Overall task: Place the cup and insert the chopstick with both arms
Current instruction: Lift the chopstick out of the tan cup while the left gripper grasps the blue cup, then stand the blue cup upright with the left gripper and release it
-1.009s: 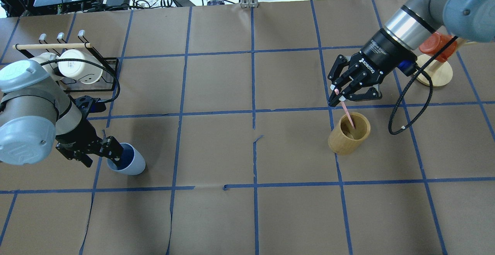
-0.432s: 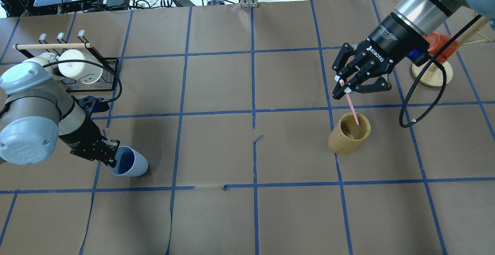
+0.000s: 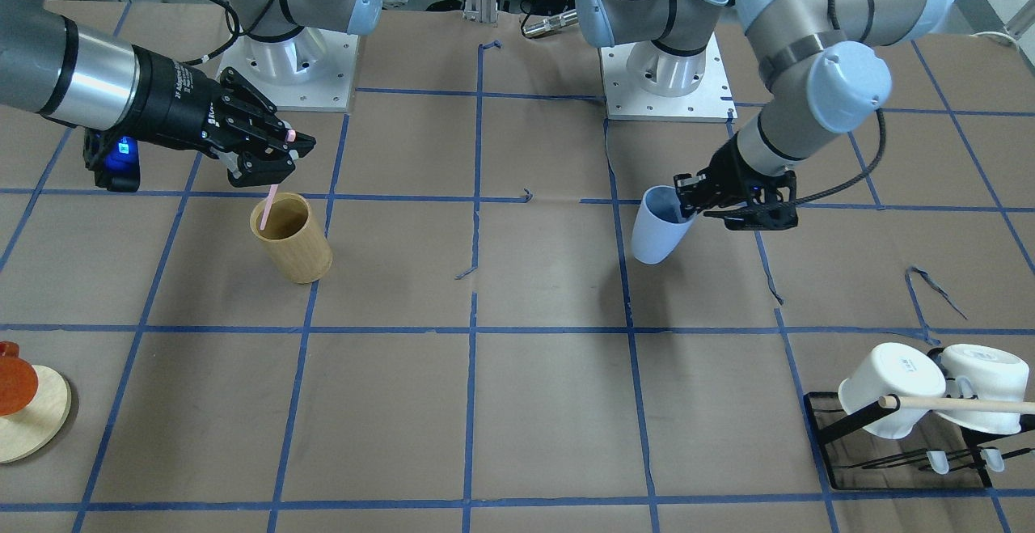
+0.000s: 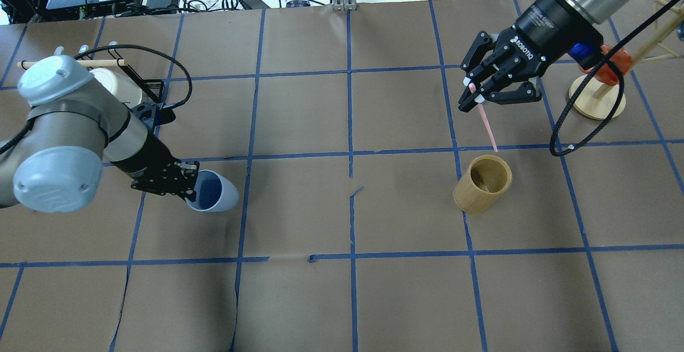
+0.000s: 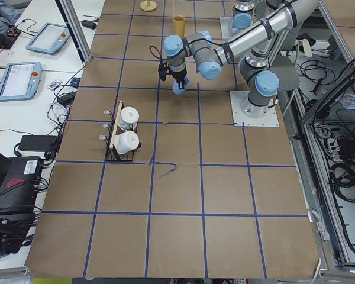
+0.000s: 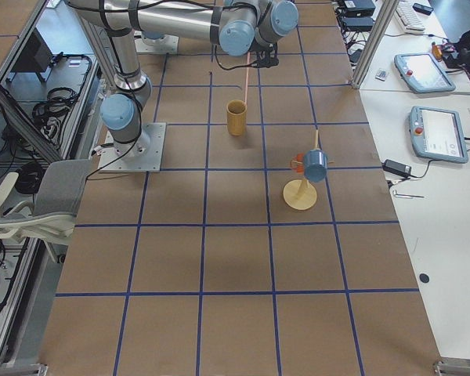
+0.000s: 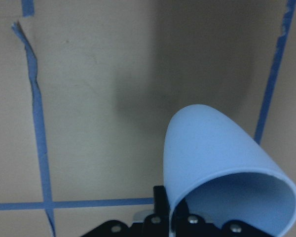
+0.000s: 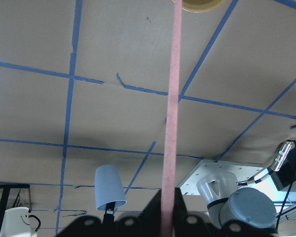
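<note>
My left gripper (image 4: 184, 182) is shut on the rim of the pale blue cup (image 4: 215, 193). It holds the cup tilted above the table, left of centre. The cup also shows in the front view (image 3: 656, 227) and fills the lower right of the left wrist view (image 7: 217, 168). My right gripper (image 4: 473, 95) is shut on the top of the pink chopstick (image 4: 487, 125). The chopstick hangs down with its tip at or just above the rim of the tan bamboo cylinder (image 4: 482, 184). In the right wrist view the chopstick (image 8: 171, 113) points at the cylinder's mouth (image 8: 200, 4).
A black rack with white mugs (image 3: 889, 391) and a wooden rod stands at the table's left end, partly behind my left arm. A wooden stand with an orange cup (image 4: 597, 101) is behind my right gripper. Blue tape lines grid the brown table.
My left gripper has lifted the blue cup and carried it right and farther from the robot. My right gripper has risen and pulled the chopstick up out of the bamboo cylinder.
</note>
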Tool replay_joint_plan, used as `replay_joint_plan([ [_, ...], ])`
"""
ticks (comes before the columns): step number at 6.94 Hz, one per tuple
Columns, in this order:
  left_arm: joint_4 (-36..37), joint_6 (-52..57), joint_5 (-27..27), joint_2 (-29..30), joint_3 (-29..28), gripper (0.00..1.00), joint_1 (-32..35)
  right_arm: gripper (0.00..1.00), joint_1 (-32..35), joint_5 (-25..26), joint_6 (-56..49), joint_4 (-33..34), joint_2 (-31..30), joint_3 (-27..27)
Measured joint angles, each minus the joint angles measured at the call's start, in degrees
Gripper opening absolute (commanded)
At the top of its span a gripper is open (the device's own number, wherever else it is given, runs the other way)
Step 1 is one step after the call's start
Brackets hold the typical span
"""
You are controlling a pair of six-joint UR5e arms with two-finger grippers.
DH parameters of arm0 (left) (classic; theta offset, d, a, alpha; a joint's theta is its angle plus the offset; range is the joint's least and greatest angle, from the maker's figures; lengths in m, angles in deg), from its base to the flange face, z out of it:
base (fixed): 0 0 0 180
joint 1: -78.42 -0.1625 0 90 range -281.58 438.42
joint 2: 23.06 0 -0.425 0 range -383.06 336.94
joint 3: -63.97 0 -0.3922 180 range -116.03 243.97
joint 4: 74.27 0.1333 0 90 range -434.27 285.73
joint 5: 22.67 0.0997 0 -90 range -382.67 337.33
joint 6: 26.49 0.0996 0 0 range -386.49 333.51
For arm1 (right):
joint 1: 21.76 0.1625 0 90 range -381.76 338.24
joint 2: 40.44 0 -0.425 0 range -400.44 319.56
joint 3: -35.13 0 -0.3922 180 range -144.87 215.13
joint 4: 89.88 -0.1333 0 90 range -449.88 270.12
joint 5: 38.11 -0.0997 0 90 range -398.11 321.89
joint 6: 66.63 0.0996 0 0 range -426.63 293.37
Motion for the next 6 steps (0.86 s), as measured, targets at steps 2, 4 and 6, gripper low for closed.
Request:
replay_joint_plan([
  [2,4.14,-21.00,-0.81,2.33,-2.74,0.00,15.92,0.00,-0.08,-0.36,0.87,-0.58,-0.12,-1.00],
  [4,6.47,-30.52,-0.81,5.22,-3.58,0.00,23.93,0.00,-0.13,-0.51,0.94,-0.67,-0.15,-1.43],
  [6,9.24,-34.10,-0.78,7.51,-3.68,0.00,28.50,0.00,-0.18,-0.43,0.91,-0.58,-0.15,-1.79],
])
